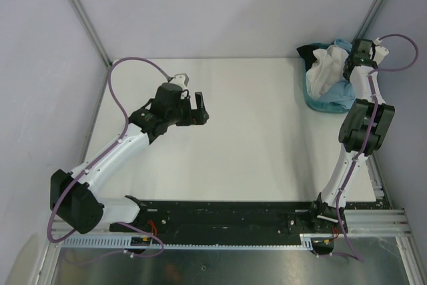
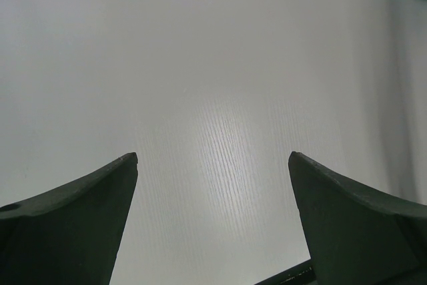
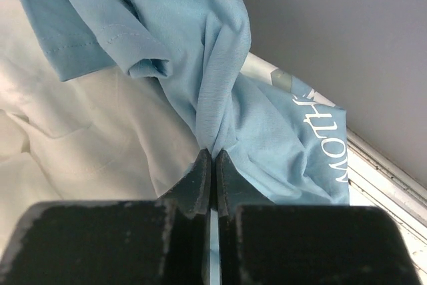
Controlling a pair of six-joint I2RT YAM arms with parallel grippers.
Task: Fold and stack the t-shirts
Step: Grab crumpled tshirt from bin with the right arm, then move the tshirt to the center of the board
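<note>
A light blue t-shirt [image 3: 200,51] with white lettering lies bunched on white t-shirts [image 3: 73,145] in the teal basket [image 1: 319,103] at the table's back right corner. My right gripper [image 3: 213,153] is shut on a fold of the light blue t-shirt, over the basket [image 1: 353,58]. The white shirts [image 1: 325,71] fill the basket's left side in the top view. My left gripper [image 1: 200,109] is open and empty, hovering over the bare white table [image 2: 220,85] left of centre, far from the basket.
Grey walls close in the table at the back and right, just behind the basket. A metal rail [image 3: 387,171] runs along the right wall. The black base bar [image 1: 227,217] with both arm mounts lies along the near edge.
</note>
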